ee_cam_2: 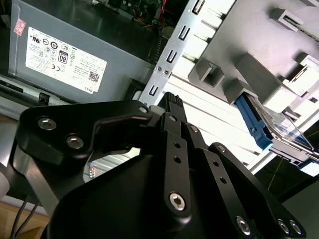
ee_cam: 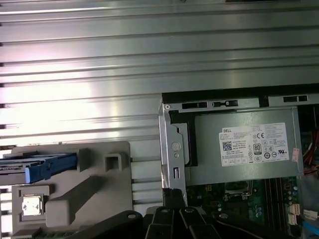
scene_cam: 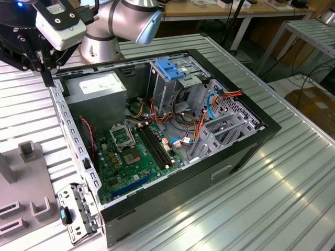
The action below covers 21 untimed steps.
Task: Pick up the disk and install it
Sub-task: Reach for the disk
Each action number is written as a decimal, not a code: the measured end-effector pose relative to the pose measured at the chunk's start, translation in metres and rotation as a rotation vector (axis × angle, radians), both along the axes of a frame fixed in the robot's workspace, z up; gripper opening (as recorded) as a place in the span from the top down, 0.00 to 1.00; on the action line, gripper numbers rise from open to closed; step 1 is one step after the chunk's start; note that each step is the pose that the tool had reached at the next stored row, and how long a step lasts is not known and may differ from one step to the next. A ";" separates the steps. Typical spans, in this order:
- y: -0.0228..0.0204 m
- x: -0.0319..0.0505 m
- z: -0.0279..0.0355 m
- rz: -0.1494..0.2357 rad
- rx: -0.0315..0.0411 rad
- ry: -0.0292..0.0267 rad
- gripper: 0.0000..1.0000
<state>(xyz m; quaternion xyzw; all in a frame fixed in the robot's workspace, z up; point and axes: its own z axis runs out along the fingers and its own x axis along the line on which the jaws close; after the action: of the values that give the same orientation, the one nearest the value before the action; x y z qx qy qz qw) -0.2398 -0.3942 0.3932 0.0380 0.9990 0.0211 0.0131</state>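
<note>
The disk (ee_cam: 47, 167) stands on edge in a grey holder block (ee_cam: 94, 194) on the table beside the open computer case. Its blue side rail faces the first wrist view. In the second wrist view the disk (ee_cam_2: 276, 127) shows its silver face and blue rail, slotted into the same block (ee_cam_2: 259, 55). My gripper (ee_cam_2: 172, 99) is black, its fingers closed together with nothing between them. It hovers over the case's edge wall near the power supply, well apart from the disk. The exterior view has the gripper (scene_cam: 46, 73) high at that view's left, above the case corner.
The open computer case (scene_cam: 261, 130) lies on the ribbed metal table, its motherboard and cables exposed. A grey power supply box (scene_cam: 97, 86) with a white sticker sits at its far left corner. A drive cage topped by a blue latch (scene_cam: 168, 68) stands inside.
</note>
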 end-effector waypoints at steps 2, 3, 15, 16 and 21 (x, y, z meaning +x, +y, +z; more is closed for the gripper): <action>0.0028 -0.0025 0.0001 0.000 -0.0005 0.0001 0.89; 0.0050 -0.0043 0.0000 0.000 -0.0005 0.0000 0.89; 0.0306 -0.0368 -0.0009 0.000 -0.0273 -0.0005 0.89; 0.0320 -0.0387 -0.0012 0.000 -0.0302 -0.0007 0.89; 0.0366 -0.0502 -0.0017 0.000 -0.0321 -0.0007 0.89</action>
<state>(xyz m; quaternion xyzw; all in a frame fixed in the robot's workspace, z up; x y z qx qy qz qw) -0.2900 -0.3577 0.3916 0.0377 0.9992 0.0050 0.0141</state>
